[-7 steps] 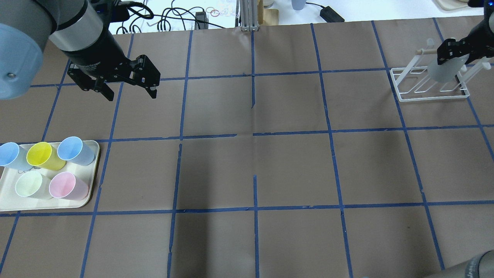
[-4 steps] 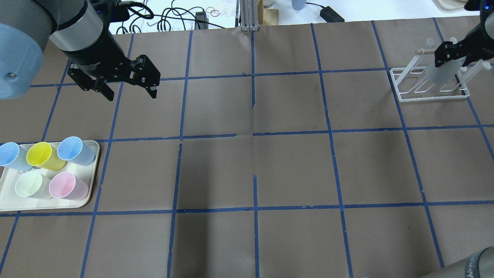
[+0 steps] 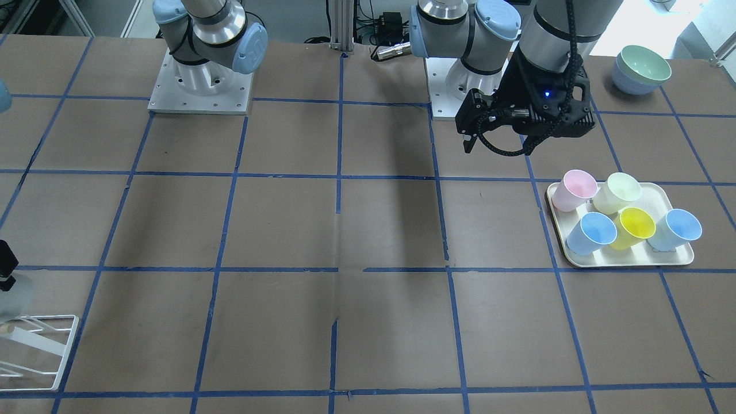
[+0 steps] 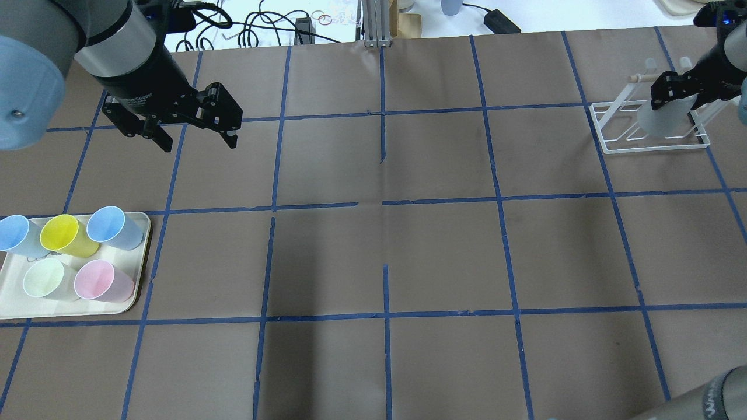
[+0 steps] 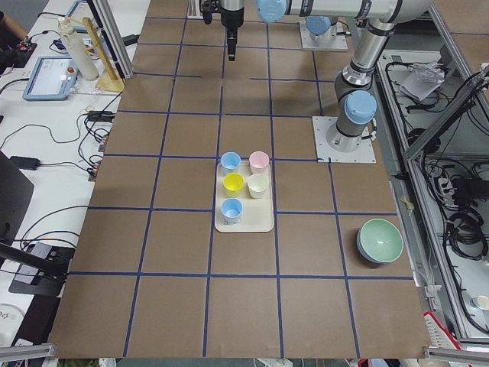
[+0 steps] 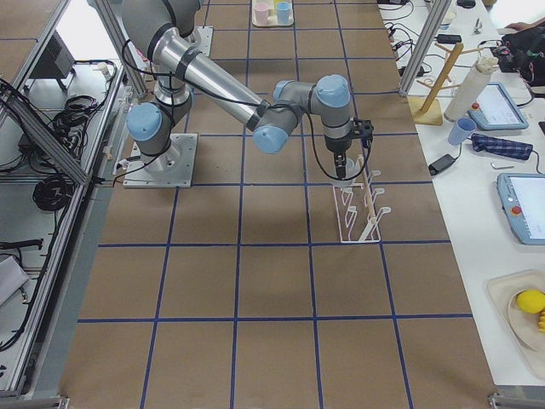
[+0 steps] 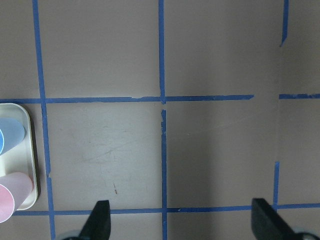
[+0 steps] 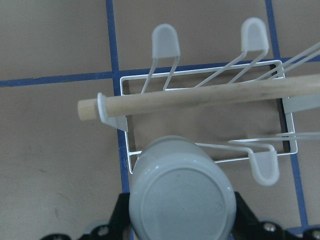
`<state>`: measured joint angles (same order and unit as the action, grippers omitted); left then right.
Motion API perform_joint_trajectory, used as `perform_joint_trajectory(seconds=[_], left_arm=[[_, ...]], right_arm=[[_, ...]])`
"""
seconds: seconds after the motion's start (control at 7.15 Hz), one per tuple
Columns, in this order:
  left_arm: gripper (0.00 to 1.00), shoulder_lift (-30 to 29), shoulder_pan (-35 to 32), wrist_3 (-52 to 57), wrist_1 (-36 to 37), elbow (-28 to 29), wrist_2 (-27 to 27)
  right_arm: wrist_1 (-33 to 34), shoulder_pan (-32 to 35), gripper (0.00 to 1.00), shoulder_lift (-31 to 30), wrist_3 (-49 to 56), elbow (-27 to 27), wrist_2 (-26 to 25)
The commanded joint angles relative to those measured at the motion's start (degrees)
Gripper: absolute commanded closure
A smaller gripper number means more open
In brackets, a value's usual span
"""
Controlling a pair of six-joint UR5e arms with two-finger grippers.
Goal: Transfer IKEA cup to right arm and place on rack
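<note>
**Q:** What stage is reached?

**A:** The transfer is not yet complete. The IKEA cup (image 4: 662,119) is gripped base-up by the right gripper (image 4: 674,93), whose jaws are closed on the cup's walls. It is held over the rack (image 4: 613,146) at the table's 2 o'clock. Seating on a rod is not yet seen.

**Q:** And the poses?

**A:** The right gripper is pointed downward. The left gripper (image 4: 198,143) is held at 10 o'clock, jaws spread wide and empty.

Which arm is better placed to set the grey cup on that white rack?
Right. The right hand grips the grey cup, base up, just over the rack. The left hand hangs open and empty across the table, near the tray.
</note>
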<state>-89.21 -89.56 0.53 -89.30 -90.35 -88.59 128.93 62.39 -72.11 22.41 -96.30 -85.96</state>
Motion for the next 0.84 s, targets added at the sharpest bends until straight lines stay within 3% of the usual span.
perform_joint_trajectory(seconds=[0.0,0.28,0.7], left_arm=[[0.00,0.00,0.00,0.00,0.00,0.00,0.00],[0.00,0.00,0.00,0.00,0.00,0.00,0.00],[0.00,0.00,0.00,0.00,0.09,0.00,0.00]], right_arm=[[0.01,0.01,0.98,0.74,0.00,-0.02,-0.09],[0.01,0.01,0.94,2.32,-0.09,0.06,-0.09],[0.44,0.01,0.46,3.11,-0.09,0.06,-0.18]])
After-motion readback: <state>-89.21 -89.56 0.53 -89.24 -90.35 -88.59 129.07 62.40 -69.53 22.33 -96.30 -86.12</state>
